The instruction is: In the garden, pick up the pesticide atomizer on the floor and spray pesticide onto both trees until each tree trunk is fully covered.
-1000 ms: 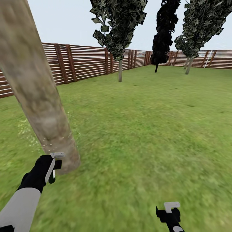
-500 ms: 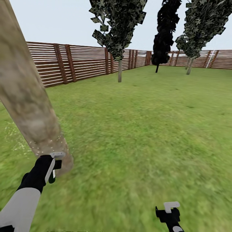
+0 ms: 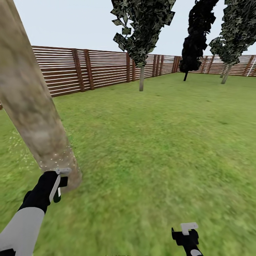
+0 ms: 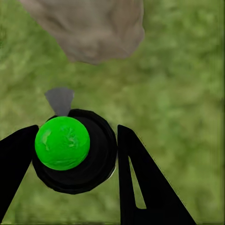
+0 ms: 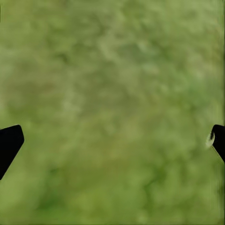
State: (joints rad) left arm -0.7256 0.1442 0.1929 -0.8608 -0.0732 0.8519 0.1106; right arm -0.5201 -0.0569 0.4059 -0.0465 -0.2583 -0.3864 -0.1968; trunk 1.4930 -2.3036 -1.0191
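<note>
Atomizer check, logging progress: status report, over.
Left gripper shut on atomizer, at near tree trunk. Right gripper open over lawn. Nothing in the way.

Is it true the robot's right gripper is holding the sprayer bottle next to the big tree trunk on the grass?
Not quite: the left gripper is shut on the pesticide atomizer, as the left wrist view shows. The right gripper is open over bare lawn. The rest holds: the atomizer sits close to the near tree trunk.

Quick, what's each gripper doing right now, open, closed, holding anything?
Left gripper: shut on the pesticide atomizer, beside the tree trunk.
Right gripper: open, holding nothing, over the lawn.
</note>
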